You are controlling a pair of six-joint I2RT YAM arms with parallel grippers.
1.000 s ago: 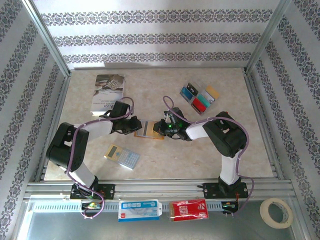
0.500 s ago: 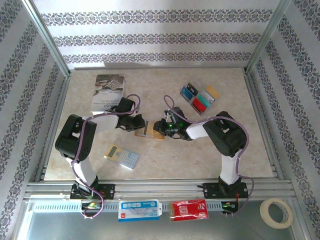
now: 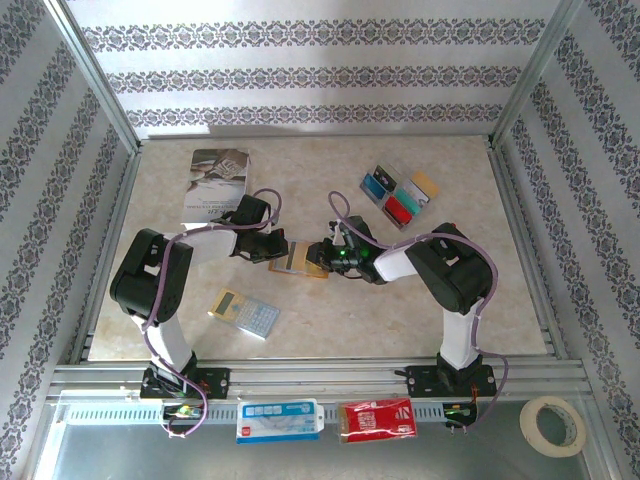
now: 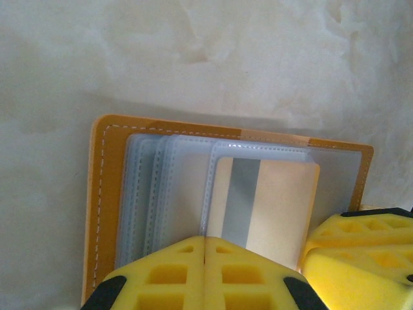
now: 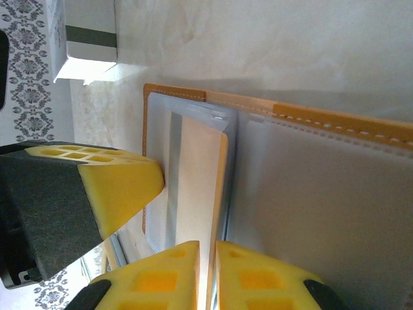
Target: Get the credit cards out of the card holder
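While the card holder (image 3: pixel 297 264) lies open mid-worktop (image 3: pixel 400 310) between both arms | left end effector (image 4: pixel 205 274): closed, pads together at the sleeves' near edge | right end effector (image 5: pixel 208 278): closing on the gold card (image 4: pixel 271 200) in its clear sleeve | loose credit cards (image 3: pixel 400 194): far right, well apart
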